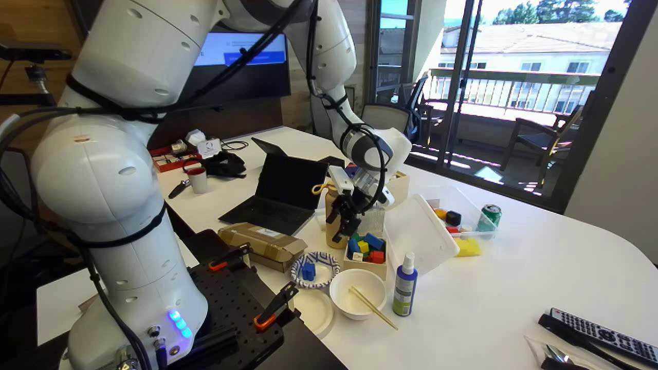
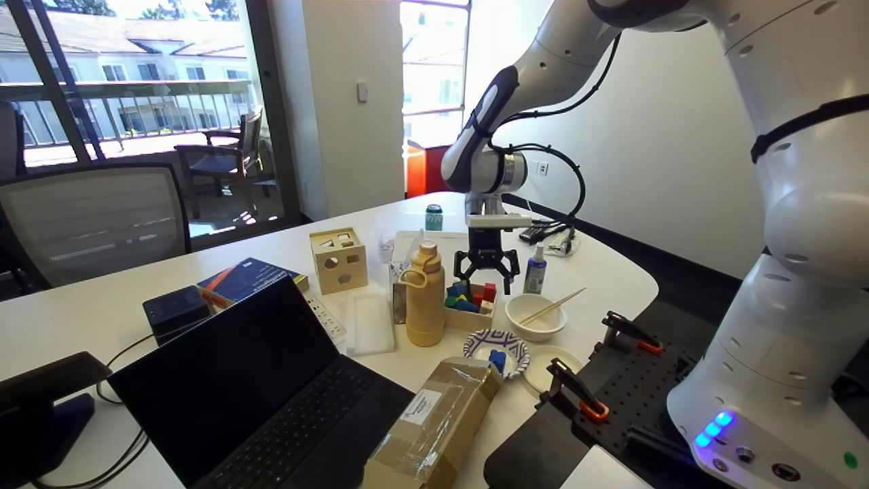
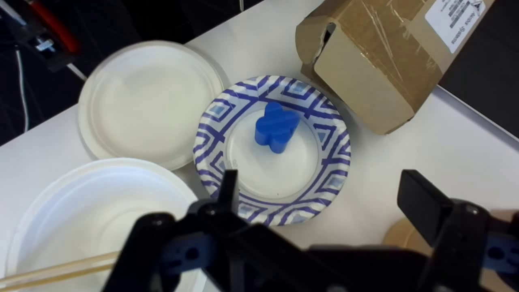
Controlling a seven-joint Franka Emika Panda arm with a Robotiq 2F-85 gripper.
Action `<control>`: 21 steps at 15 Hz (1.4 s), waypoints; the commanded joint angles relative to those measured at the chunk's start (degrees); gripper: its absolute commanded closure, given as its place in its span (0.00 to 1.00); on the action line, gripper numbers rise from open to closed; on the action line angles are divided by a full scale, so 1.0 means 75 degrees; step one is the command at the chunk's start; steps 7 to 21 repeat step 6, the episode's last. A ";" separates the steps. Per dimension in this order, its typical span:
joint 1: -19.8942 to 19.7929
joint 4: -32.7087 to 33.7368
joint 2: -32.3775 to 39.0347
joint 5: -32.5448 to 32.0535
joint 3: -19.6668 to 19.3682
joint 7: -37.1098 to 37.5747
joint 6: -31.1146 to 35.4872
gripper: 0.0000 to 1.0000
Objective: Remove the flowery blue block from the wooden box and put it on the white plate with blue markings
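The blue flower-shaped block (image 3: 276,125) lies on the white plate with blue markings (image 3: 337,182), a little off its middle, in the wrist view. The block (image 1: 308,271) and plate (image 1: 333,277) also show in an exterior view, as do the block (image 2: 497,360) and plate (image 2: 474,346) from the opposite side. The small wooden box (image 1: 364,269) holds several coloured blocks. My gripper (image 3: 320,186) is open with nothing between its fingers. In an exterior view the gripper (image 2: 486,288) hangs just above the wooden box (image 2: 468,321), apart from the plate.
A tan bottle (image 2: 426,299) stands close beside the gripper. A white bowl with chopsticks (image 3: 101,202), a plain plate (image 3: 150,109) and a cardboard box (image 3: 377,73) surround the patterned plate. A spray bottle (image 1: 405,288) and a tilted clear lid (image 1: 416,236) stand near the wooden box.
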 commanded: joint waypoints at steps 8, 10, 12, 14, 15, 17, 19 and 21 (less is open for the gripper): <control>0.0137 -0.0924 -0.1983 -0.0209 -0.0258 0.0253 0.0019 0.00; 0.0137 -0.0924 -0.1983 -0.0209 -0.0258 0.0253 0.0019 0.00; 0.0137 -0.0924 -0.1983 -0.0209 -0.0258 0.0253 0.0019 0.00; 0.0137 -0.0924 -0.1983 -0.0209 -0.0258 0.0253 0.0019 0.00; 0.0137 -0.0924 -0.1983 -0.0209 -0.0258 0.0253 0.0019 0.00; 0.0137 -0.0924 -0.1983 -0.0209 -0.0258 0.0253 0.0019 0.00; 0.0137 -0.0924 -0.1983 -0.0209 -0.0258 0.0253 0.0019 0.00; 0.0137 -0.0924 -0.1983 -0.0209 -0.0258 0.0253 0.0019 0.00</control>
